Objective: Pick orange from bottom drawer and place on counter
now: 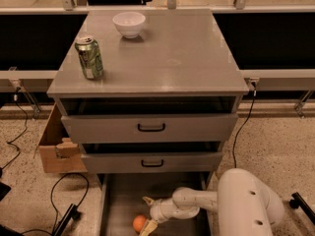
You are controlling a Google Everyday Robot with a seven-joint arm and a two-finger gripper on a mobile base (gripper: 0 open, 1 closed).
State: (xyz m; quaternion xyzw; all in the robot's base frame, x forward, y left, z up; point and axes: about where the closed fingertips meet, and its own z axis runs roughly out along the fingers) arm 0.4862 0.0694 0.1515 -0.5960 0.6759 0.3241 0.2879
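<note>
The orange [140,223] lies on the floor of the open bottom drawer [120,195], near its front. My gripper [148,213] reaches into the drawer from the right, just right of the orange. Its fingers are spread, one finger [147,200] above and behind the orange and the other at the orange's lower right side. The jaws do not hold the orange. The grey counter [167,53] tops the cabinet.
A green soda can [89,57] stands at the counter's left and a white bowl [129,23] at its back. Two upper drawers with black handles [151,127] sit slightly ajar. A cardboard box [56,144] and cables lie on the floor at left.
</note>
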